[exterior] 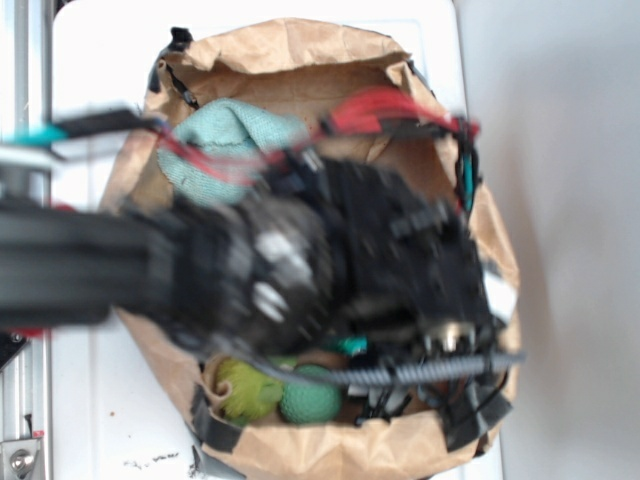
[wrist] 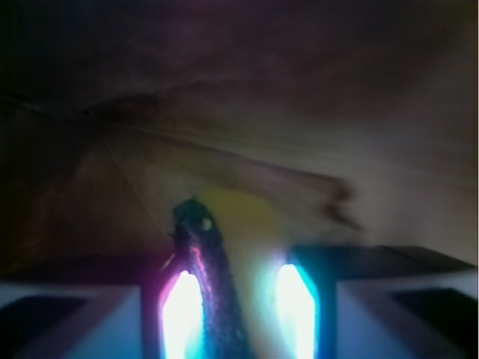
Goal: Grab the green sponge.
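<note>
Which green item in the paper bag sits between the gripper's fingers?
The dark green sponge with yellow foam, edge-on in the wrist view; the round green ball and teal cloth lie elsewhere.

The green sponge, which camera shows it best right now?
The wrist view: the green sponge stands edge-on between the gripper fingers, dark scouring face beside blurred yellow foam. In the exterior view, the arm covers that part of the paper bag, so the sponge is hidden.
</note>
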Robot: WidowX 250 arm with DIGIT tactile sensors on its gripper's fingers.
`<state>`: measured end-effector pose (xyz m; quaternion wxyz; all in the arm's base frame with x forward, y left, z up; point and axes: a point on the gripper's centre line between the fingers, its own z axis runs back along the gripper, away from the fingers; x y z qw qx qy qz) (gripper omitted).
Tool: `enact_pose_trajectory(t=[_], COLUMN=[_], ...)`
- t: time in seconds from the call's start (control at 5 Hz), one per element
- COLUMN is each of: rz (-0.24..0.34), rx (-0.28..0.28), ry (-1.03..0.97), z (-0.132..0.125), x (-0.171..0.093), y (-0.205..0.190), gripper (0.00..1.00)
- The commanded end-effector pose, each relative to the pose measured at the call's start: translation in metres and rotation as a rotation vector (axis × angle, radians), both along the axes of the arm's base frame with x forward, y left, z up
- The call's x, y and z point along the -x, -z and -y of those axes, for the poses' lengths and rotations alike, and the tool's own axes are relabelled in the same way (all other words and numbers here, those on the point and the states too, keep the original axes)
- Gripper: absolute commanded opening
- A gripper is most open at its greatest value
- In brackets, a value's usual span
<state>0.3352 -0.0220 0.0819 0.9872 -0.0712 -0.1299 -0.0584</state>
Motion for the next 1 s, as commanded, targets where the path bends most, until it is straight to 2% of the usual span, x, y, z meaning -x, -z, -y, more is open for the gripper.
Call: enact_pose_trajectory(t=[0.0,0.2,0.4,0.6,0.8], rz=[0.141,0.154,0.142,0.101,0.094], rx=[-0.052,-0.085,-0.034,-0.029,-0.098], ry=[-0.155,-0.214,-0.248,-0.278,-0.293], z=[-0.040,-0.031,-0.021,-0.019,-0.020], x=[0.065,0.093,0.104,0.098,0.087], y=[-0.082,-0.125,-0.162,-0.167,-0.147], gripper=[0.00,0.00,0.00,0.00,0.00])
